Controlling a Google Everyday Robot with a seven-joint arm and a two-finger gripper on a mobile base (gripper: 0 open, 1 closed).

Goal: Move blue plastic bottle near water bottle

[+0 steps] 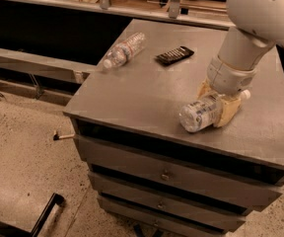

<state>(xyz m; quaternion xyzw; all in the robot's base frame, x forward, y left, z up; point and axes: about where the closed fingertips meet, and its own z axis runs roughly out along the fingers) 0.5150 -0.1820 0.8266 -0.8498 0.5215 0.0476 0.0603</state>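
Observation:
The blue plastic bottle (200, 114) lies on its side near the front right of the grey cabinet top (142, 95), its base toward the camera and its white cap pointing back right. My gripper (220, 102) comes down on it from above. Its tan fingers (229, 111) sit on either side of the bottle's middle and are closed on it. The water bottle (124, 49), clear and ribbed with a reddish label band, lies on its side at the far left of the top, well apart from the gripper.
A flat black object (174, 55) lies on the top between the two bottles, toward the back. The cabinet has drawers (166, 174) below and its front edge is close to the held bottle. A dark shelf runs along the left behind it.

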